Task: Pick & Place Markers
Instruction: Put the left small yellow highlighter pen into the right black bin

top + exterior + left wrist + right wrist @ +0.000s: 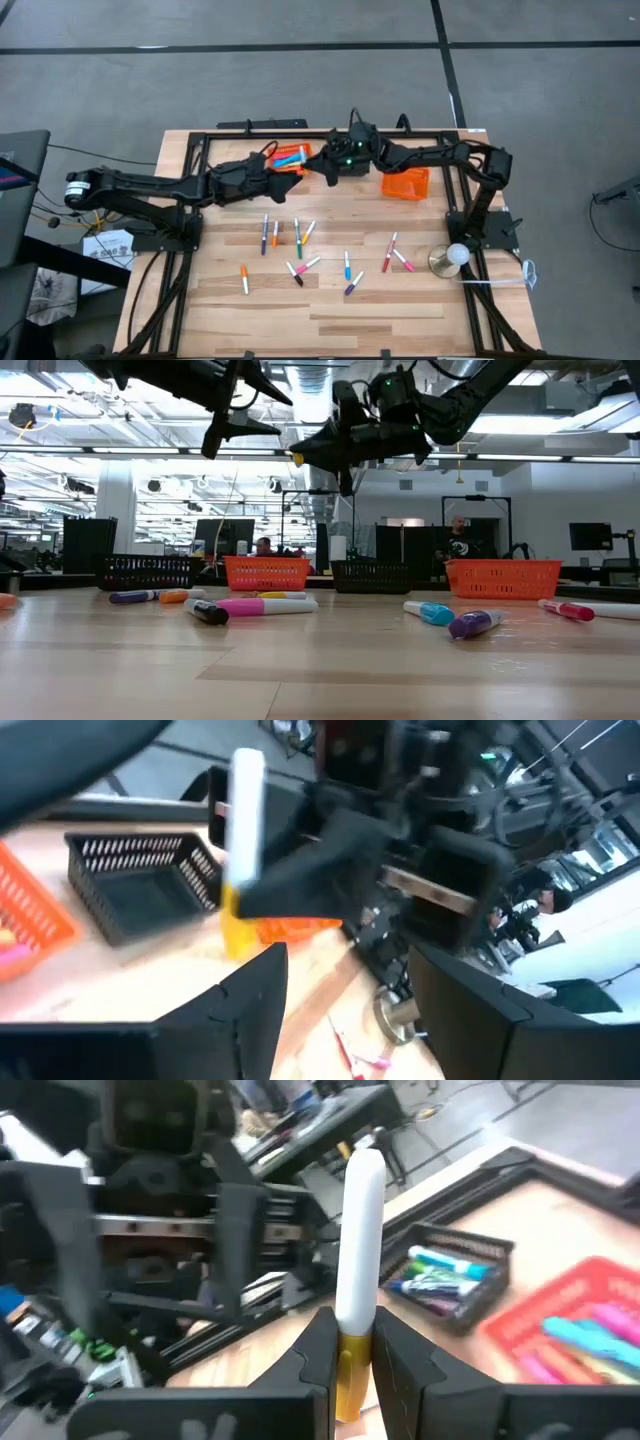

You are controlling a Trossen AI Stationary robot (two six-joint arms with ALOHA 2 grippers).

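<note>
My right gripper [352,1345] is shut on a marker [362,1220] with a white body and a yellow end, held well above the table near its far middle. My left gripper [348,960] faces it from the table's left, open, its fingers apart and short of the marker [242,830]. In the high view both grippers meet near the orange basket [293,155]. Several more markers [298,238] lie flat on the wooden table [400,320]. My right gripper pinches the marker between its two fingers [318,1348] where the white body meets the yellow end [350,1342]. The fingers lie across the marker. It is lifted clear of the table, with the white body sticking out on one side of the fingers and the yellow end on the other.
Four mesh baskets stand along the far side: black [150,572], orange [265,572], black [372,575], orange [500,575]; some hold markers [445,1272]. A round metal base with a white ball [450,258] sits at the right. People show in the room behind.
</note>
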